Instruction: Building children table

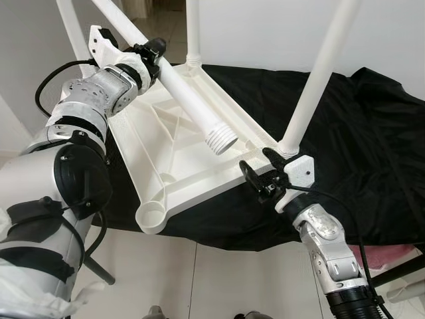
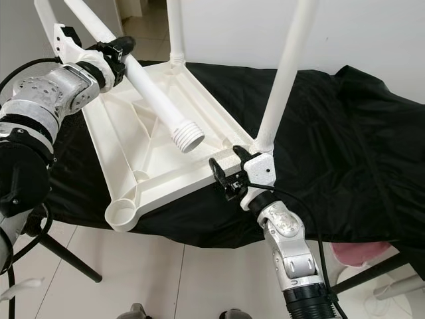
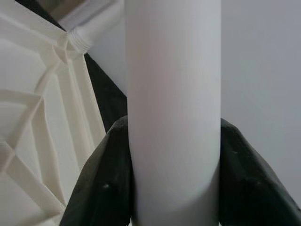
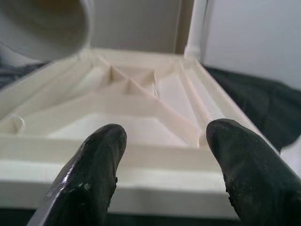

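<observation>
Black cloth (image 1: 372,133) covers the work surface, and your landmark is the white tabletop (image 1: 179,166), lying upside down on it with ribs facing up. Three legs already stand in its corner sockets; the empty socket (image 1: 151,216) sits at the corner nearest you, close to the cloth's edge above the tiled floor (image 1: 199,272).

Your left gripper (image 1: 147,56) is clenched around the loose leg (image 1: 192,106), held slanted over the tabletop with its threaded end (image 1: 222,141) hanging above the middle ribs, well short of the empty socket.

Your right gripper (image 1: 260,174) stands spread at the tabletop's near edge, just beside the near right leg (image 1: 319,80); whether it touches that edge, you cannot tell.

The likely trouble: swinging the leg toward the socket could knock the right gripper or the upright leg beside it, and pressing down on a corner so near the edge could shift the tabletop off the cloth. Open room lies over the cloth to the right.
</observation>
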Tool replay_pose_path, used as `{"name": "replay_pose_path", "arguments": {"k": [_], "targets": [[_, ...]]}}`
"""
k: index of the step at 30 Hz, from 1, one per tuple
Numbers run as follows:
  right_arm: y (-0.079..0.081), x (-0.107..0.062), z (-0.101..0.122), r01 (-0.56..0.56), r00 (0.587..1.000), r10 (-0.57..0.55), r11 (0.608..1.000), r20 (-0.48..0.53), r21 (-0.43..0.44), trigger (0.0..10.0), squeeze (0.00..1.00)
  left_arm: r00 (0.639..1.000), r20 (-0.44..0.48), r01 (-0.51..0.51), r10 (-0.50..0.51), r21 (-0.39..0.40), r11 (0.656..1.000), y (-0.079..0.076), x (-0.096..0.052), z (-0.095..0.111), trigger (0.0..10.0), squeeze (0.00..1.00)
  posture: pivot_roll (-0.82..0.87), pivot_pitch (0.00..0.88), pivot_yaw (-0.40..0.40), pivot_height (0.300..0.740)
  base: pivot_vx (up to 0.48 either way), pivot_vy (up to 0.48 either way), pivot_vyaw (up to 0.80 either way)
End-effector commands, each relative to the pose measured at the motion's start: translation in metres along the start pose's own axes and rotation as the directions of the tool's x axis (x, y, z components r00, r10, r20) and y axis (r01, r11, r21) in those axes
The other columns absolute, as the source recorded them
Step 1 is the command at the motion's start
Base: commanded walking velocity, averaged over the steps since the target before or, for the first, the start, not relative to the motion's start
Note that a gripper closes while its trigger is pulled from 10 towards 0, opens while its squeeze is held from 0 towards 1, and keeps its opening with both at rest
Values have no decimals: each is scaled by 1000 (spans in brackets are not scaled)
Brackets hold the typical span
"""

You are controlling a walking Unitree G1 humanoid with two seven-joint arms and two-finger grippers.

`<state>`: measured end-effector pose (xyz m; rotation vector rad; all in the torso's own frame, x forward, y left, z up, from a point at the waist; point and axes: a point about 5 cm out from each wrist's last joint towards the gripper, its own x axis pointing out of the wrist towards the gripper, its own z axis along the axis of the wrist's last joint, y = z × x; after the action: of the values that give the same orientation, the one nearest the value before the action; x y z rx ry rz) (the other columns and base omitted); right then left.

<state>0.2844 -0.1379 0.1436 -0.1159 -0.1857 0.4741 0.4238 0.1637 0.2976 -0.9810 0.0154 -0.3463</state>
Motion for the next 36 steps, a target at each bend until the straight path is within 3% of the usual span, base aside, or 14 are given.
{"name": "replay_pose_path", "arguments": {"k": [1,8,13,15,17,19,22,24,26,28,34,36], "targets": [[-3,2,-8,14,999,-14,1000,-51,9,10000,0,978,6,206,-206,63,977,-6,-4,1,10000,0,-57,0,20,740,0,0,0],[-10,7,-10,23,998,-22,1000,-61,21,10000,0,969,-4,245,-246,102,964,-9,-8,0,10000,0,-46,1,12,740,0,0,0],[-20,14,-11,35,997,-34,999,-73,14,10000,0,948,-18,316,-317,145,938,-18,-19,1,10000,0,-17,10,-7,740,0,0,0],[-28,17,-12,43,996,-43,999,-83,-3,10000,0,929,-41,369,-367,165,915,-25,-30,-2,10000,0,-4,17,-18,740,0,0,0],[-28,17,-12,43,996,-43,999,-83,-3,10000,0,929,-41,369,-367,165,915,-25,-30,-2,10000,0,-4,17,-18,740,0,0,0],[-39,19,-12,71,993,-72,997,-90,-11,10000,0,914,-71,405,-399,173,898,-30,-39,-7,10000,0,13,28,-36,740,0,0,0],[-47,19,-12,88,991,-89,996,-95,-15,10000,0,913,-78,408,-400,176,896,-31,-43,-10,10000,0,13,28,-36,740,0,0,0],[-61,20,-11,126,987,-128,992,-100,-23,10000,0,913,-88,408,-398,179,895,-30,-49,-17,10000,0,14,32,-38,740,0,0,0],[-61,20,-11,126,987,-128,992,-100,-23,10000,0,913,-88,408,-398,179,895,-30,-49,-17,10000,0,14,32,-38,740,0,0,0],[-76,22,-10,165,981,-167,986,-97,-31,10000,0,908,-107,420,-406,190,888,-33,-54,-23,10000,0,11,41,-34,740,0,0,0],[-87,24,-9,226,970,-227,974,-88,-16,10000,0,903,-124,428,-410,193,883,-38,-59,-27,10000,0,11,52,-29,740,0,0,0],[-97,23,-8,299,950,-299,954,-88,-10,10000,0,898,-146,438,-416,194,878,-40,-59,-31,10000,0,11,56,-24,740,0,0,0]]}}
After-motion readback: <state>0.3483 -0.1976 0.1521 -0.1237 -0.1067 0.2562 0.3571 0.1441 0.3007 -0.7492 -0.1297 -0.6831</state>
